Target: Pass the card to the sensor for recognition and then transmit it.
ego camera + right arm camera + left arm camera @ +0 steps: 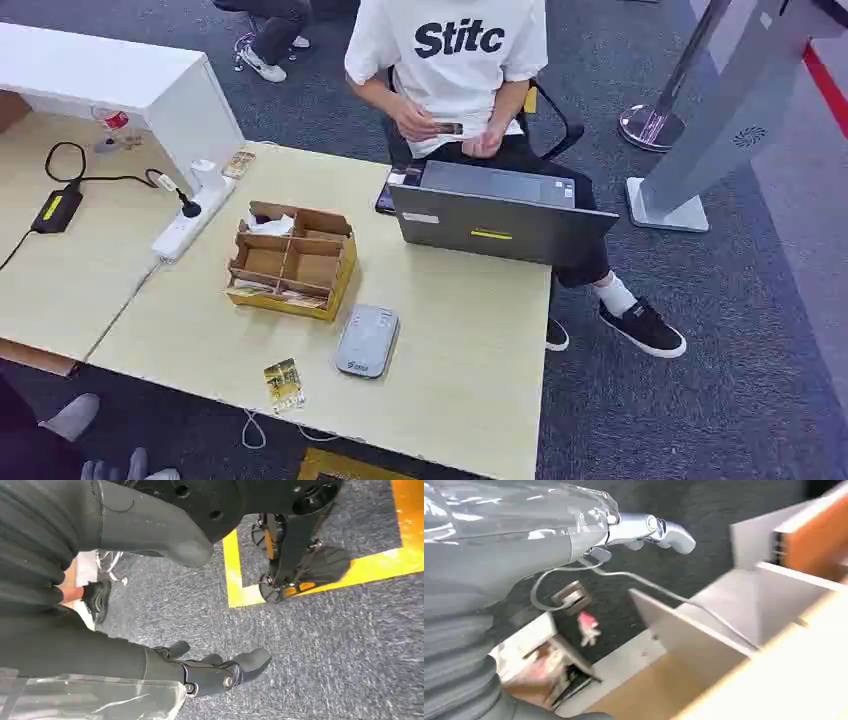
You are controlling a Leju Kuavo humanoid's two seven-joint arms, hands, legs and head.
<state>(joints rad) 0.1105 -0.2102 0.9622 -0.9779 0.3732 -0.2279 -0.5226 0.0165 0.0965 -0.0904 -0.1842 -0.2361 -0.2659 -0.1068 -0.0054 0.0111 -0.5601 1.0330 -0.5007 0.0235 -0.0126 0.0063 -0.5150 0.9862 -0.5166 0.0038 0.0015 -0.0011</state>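
Tabletop [470, 350], pale wood on grey carpet: two loose cards, one sensor [367, 340], one laptop [500, 222]. Left robot hand [644, 532] and right robot hand [210, 670] hold nothing, fingers loosely apart.

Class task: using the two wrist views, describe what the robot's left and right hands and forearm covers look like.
The left hand has pale silver-grey fingers beyond a grey ribbed cover and a glossy clear plastic wrap, with a thin grey cable looping beneath. The right hand has dark grey fingers with small round fasteners, a black ribbed cover and the same clear plastic wrap.
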